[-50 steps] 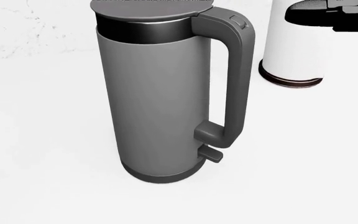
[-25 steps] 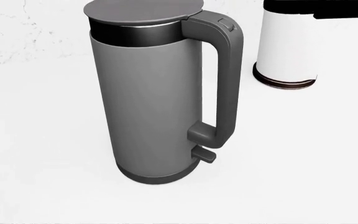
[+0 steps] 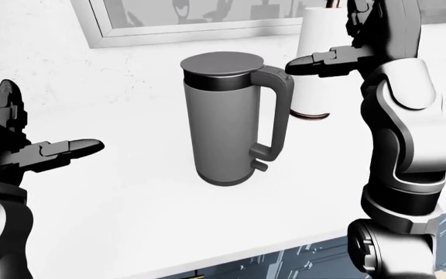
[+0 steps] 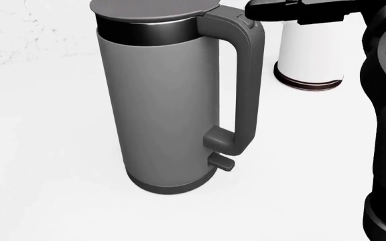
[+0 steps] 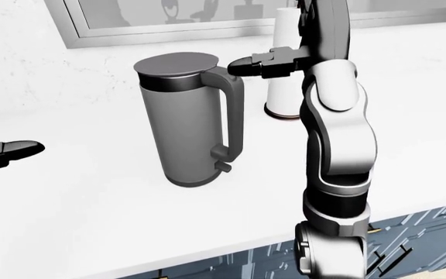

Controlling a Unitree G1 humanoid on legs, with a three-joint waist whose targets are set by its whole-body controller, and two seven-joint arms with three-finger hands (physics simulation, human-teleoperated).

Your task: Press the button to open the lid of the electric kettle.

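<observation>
- The white counter [image 3: 130,209] fills most of each view, with a framed window [image 3: 99,35] along the top of the left-eye view and dark cabinet fronts [image 5: 409,244] at the bottom.
- The right arm [image 3: 401,133] rises tall on the right of the left-eye view — bent back toward the kettle at the top.
- The grey electric kettle [image 3: 223,125] stands upright near the counter's middle, lid [image 3: 219,64] down, handle [image 3: 279,110] to the view's right.
- A white canister [image 4: 310,55] stands just beyond the handle.
- The left hand [image 3: 41,154] hovers well left of the kettle, fingers spread, holding nothing.
- The right hand [image 3: 328,63] — fingers extended, not clenched — points at the handle's top, just beside it; contact cannot be told.
- The lid button [image 4: 248,21] sits on the handle's top.
</observation>
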